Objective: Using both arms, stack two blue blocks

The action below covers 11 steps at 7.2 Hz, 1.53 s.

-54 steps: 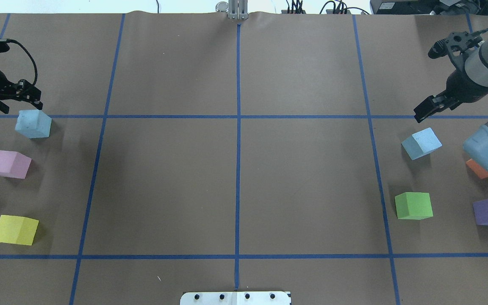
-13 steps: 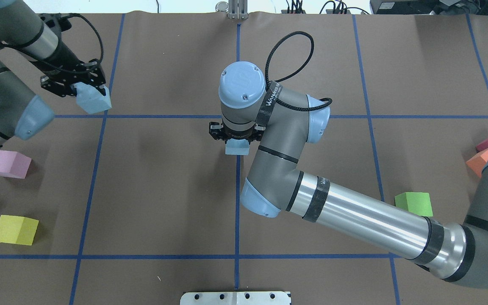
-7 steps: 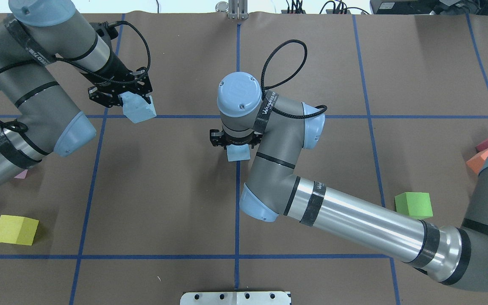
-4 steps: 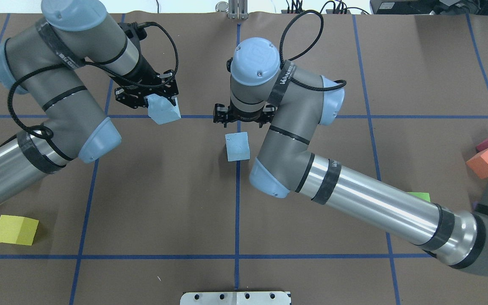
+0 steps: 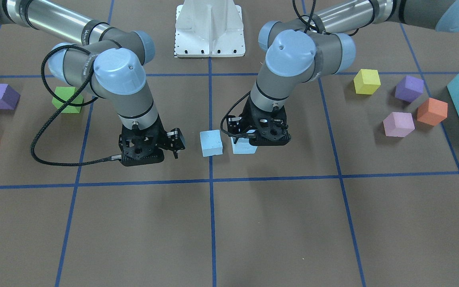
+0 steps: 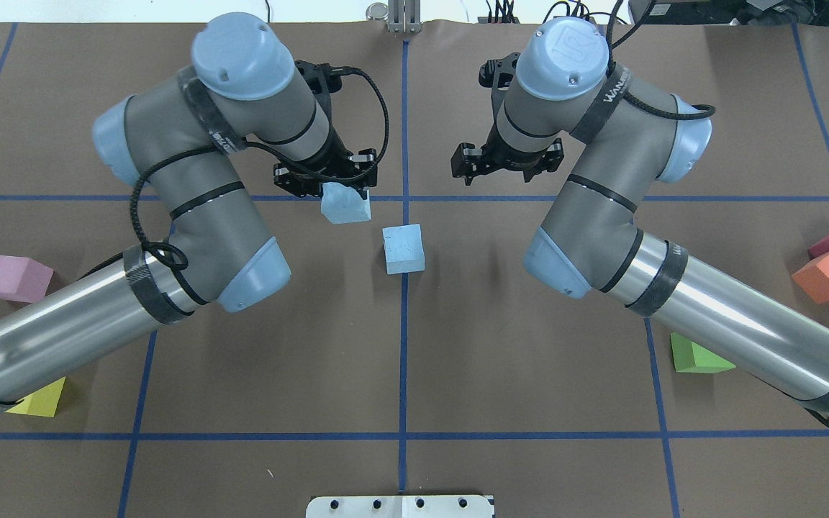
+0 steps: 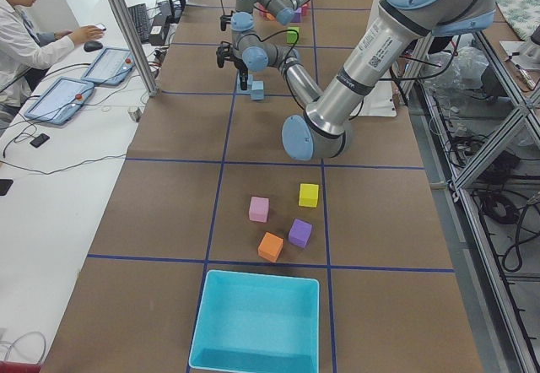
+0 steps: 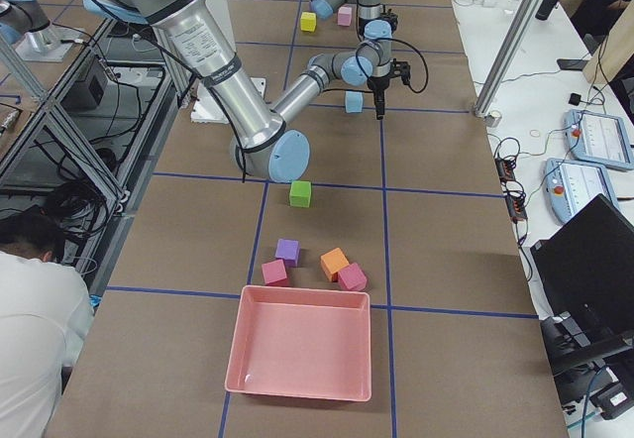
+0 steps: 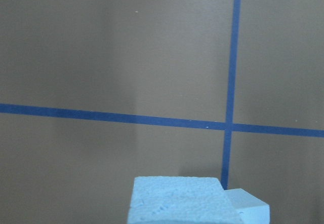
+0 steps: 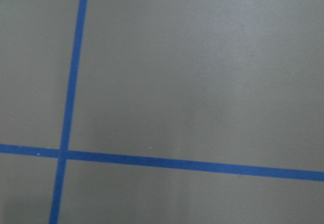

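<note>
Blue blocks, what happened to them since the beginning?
Each arm picked one up from its side. The right gripper set its blue block on the centre line, let go and pulled away. The left gripper carried the other blue block towards it and holds it close by. The green cube and yellow cube stayed put.

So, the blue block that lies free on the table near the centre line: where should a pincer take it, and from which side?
Probably from straight above, closing on two opposite side faces. The free blue block sits flat, top face open, nothing touching its sides. The left pincer holds the other blue block close beside it, so stay clear of that.
</note>
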Each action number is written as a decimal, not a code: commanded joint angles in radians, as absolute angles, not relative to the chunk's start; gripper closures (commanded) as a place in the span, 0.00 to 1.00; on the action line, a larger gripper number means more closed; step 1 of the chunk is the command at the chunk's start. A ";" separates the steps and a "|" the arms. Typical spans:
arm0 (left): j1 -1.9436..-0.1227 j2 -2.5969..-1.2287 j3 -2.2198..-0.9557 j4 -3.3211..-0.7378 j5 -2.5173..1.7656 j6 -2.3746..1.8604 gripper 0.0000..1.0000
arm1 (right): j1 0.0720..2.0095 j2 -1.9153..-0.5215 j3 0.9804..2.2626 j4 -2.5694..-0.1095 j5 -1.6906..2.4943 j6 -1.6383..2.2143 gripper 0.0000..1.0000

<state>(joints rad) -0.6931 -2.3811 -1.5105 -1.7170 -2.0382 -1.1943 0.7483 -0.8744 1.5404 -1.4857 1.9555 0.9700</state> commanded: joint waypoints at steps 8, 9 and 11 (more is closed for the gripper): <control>-0.586 -2.460 -1.428 -1.712 -2.017 -1.338 0.43 | 0.868 -1.029 1.626 -1.476 1.954 0.930 0.00; -0.586 -2.467 -1.425 -1.712 -2.017 -1.338 0.41 | 0.871 -1.029 1.626 -1.476 1.954 0.930 0.00; -0.586 -2.480 -1.408 -1.713 -2.017 -1.335 0.40 | 0.871 -1.035 1.626 -1.474 1.953 0.930 0.00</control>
